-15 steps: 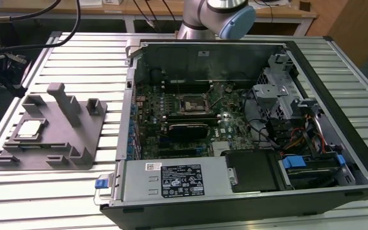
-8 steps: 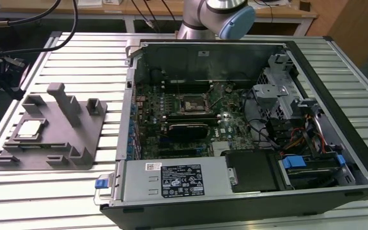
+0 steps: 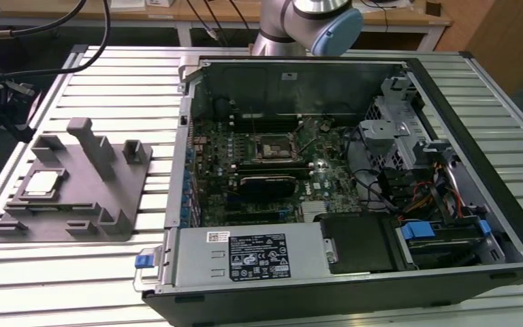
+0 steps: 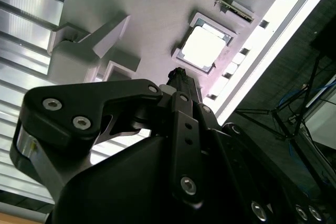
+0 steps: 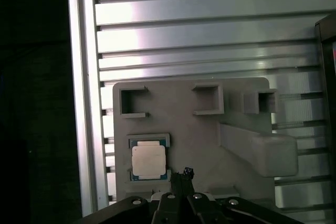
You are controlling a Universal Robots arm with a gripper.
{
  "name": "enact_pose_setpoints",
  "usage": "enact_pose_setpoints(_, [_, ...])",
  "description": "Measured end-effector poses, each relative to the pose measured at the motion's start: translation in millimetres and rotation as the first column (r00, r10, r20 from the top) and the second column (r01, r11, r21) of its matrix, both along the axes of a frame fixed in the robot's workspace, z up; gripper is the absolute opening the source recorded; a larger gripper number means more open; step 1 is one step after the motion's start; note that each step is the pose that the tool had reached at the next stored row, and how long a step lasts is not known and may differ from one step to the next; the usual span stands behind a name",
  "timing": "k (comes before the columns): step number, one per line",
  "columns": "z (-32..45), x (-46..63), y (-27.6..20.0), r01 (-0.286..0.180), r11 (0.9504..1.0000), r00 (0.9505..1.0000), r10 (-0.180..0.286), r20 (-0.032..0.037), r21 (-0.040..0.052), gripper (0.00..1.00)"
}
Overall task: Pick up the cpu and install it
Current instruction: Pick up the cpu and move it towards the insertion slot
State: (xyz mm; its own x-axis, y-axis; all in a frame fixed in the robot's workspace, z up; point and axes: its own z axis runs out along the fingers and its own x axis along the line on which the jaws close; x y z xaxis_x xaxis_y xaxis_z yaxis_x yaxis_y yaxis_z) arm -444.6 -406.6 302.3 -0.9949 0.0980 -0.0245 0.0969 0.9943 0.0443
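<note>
The cpu [image 3: 43, 182], a small square chip with a silvery top, lies flat in a shallow pocket of the grey fixture [image 3: 120, 197] on the exterior view's left. Both wrist views look down on it from well above: the cpu [image 5: 149, 161] [image 4: 205, 46] rests in its pocket on the fixture [image 5: 199, 124] [image 4: 147, 14]. My gripper [image 5: 186, 173] [image 4: 176, 75] hangs high over the fixture, beside the chip and apart from it. Its fingers meet in one narrow tip with nothing between them. The motherboard's black socket frame [image 3: 274, 148] sits in the open computer case.
The open computer case [image 3: 479, 225] lies on the slatted metal table [image 3: 80, 293], with a power supply [image 3: 248, 255], cables and drive bays inside. The fixture carries a tall post [image 3: 93, 146] and several raised blocks. The arm's blue-capped joint [image 3: 334, 30] stands behind the case.
</note>
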Motion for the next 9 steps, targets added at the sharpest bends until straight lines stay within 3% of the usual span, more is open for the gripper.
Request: enact_pose_setpoints(9, [-6.1, -2.7, -1.1, 0.000, 1.0000, 1.0000, 0.000, 0.0000, -0.0020, 0.11])
